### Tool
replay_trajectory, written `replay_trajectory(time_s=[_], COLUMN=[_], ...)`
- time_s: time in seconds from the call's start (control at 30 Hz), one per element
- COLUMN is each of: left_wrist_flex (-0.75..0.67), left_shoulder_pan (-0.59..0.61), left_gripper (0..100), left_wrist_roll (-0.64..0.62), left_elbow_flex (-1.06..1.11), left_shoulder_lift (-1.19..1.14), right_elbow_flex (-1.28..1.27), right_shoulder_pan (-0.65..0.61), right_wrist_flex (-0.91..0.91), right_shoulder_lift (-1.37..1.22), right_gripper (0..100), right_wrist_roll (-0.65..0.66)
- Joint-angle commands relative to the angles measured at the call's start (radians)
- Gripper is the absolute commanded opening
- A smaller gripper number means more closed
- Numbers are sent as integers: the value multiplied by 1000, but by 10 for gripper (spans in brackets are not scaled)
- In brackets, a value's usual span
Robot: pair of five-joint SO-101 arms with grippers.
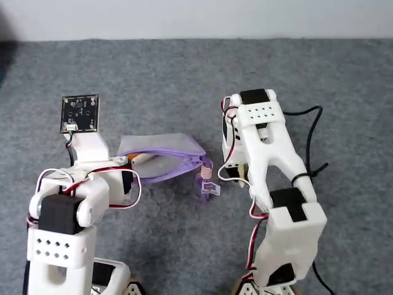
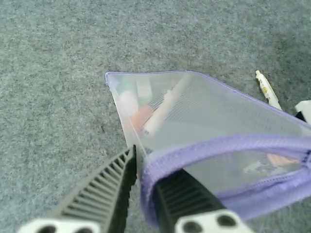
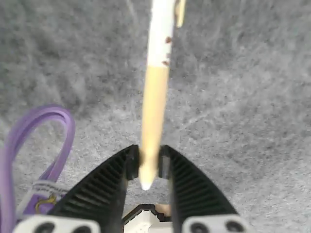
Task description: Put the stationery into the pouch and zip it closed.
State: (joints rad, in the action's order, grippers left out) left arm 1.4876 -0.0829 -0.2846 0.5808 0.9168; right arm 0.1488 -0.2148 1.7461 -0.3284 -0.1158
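Translucent mesh pouch [image 1: 161, 155] [image 2: 209, 121] with purple zip edging, partly lifted off the grey felt-like table cover [image 1: 184, 74] between the two arms. Mouth unzipped and gaping; pink and orange stationery pieces [image 2: 141, 116] visible through the wall. Left gripper [image 2: 138, 158] pinched narrow on the purple-edged end of the pouch. White-and-cream pen [image 3: 156, 87] outside the pouch, near its other end, clamped by one end in the right gripper [image 3: 147, 160]. Purple loop strap [image 3: 43, 131] just beside that gripper.
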Motion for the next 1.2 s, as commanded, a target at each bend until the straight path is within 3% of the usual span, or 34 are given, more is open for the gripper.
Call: replay_trajectory(time_s=[0.0,0.07,0.47,0.73,0.83,1.03,1.17], left_wrist_flex=[-20,-20,-43,-48,-48,-48,-48], left_shoulder_pan=[-8,-8,-8,-8,-8,-8,-8], left_gripper=[14,14,14,14,14,14,14], left_wrist_roll=[-11,-11,-11,-11,-11,-11,-11], left_elbow_flex=[-4,-4,33,38,38,38,36], left_shoulder_lift=[-5,-5,2,2,2,2,2], right_elbow_flex=[-2,-2,-2,23,89,295,384], right_shoulder_pan=[10,10,7,13,12,10,5], right_wrist_flex=[-48,-88,-420,-532,-519,-366,-245], right_shoulder_lift=[76,79,-28,-185,-259,-371,-369], right_gripper=[266,311,281,281,258,0,5], right_wrist_roll=[20,21,95,100,97,95,95])
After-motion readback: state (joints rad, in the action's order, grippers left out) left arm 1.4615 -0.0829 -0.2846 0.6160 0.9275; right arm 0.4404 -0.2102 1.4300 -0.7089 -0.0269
